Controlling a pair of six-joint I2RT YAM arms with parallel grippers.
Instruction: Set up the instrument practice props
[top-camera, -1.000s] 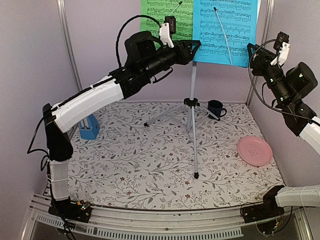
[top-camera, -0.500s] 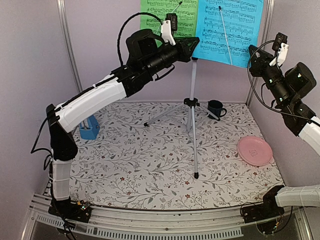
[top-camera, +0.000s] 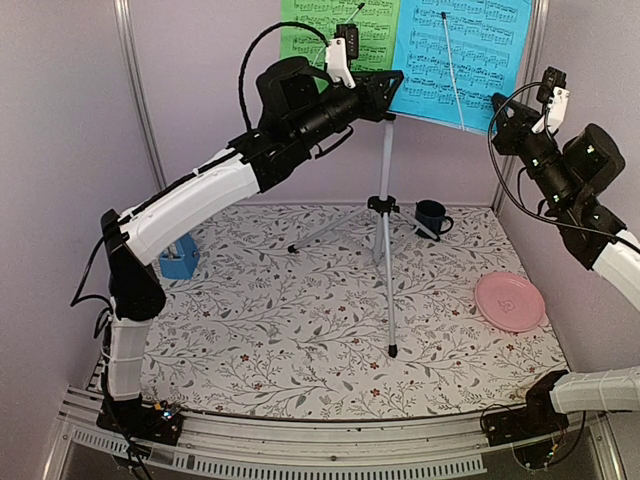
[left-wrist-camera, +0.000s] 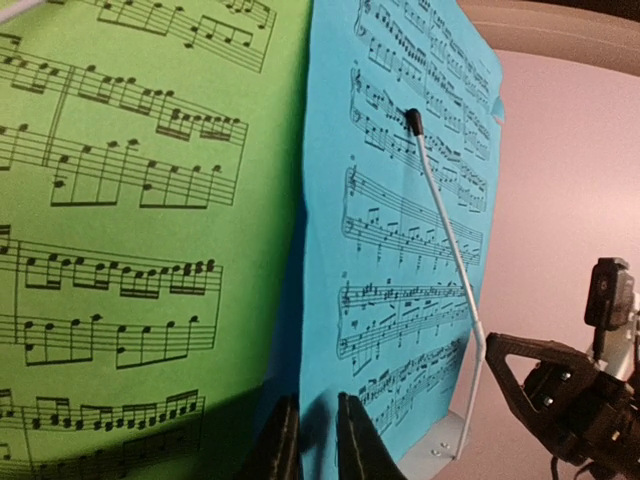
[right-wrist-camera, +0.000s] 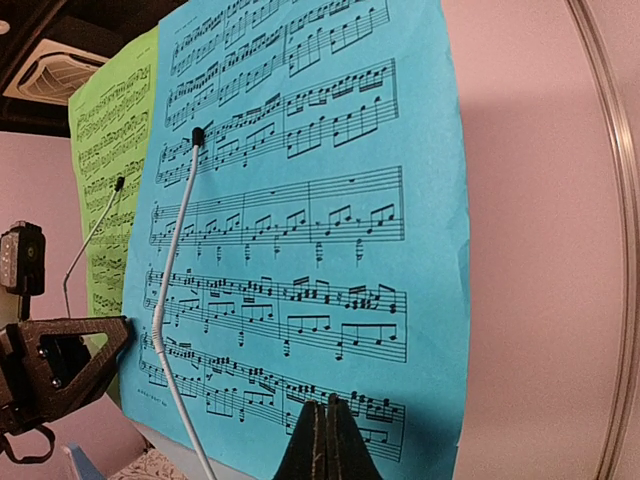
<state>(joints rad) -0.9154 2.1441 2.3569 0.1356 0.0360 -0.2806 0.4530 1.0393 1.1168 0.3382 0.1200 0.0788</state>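
The silver tripod music stand (top-camera: 387, 180) stands mid-table with a green sheet (top-camera: 320, 25) and a blue sheet (top-camera: 460, 50) on its desk. A thin wire arm (top-camera: 455, 70) lies across the blue sheet. My left gripper (top-camera: 396, 82) is at the desk's lower edge, where the two sheets meet. In the left wrist view its jaws (left-wrist-camera: 318, 440) stand a narrow gap apart, and the blue sheet's (left-wrist-camera: 400, 250) left edge runs into that gap. My right gripper (top-camera: 497, 103) hangs by the blue sheet's lower right corner. Its fingers (right-wrist-camera: 327, 430) are pressed together in front of the blue sheet (right-wrist-camera: 300, 200). The blue metronome (top-camera: 180, 257) stands at the table's left.
A dark blue mug (top-camera: 432, 216) stands behind the stand's legs. A pink plate (top-camera: 510, 300) lies at the right. The tripod's legs spread over the floral cloth (top-camera: 300, 330). Metal frame posts (top-camera: 135, 90) rise at the back corners.
Both sets of jaws have closed. My left gripper rose a little at the desk's lower edge, and the blue sheet shifted up and tilted right. My right gripper moved slightly down and left.
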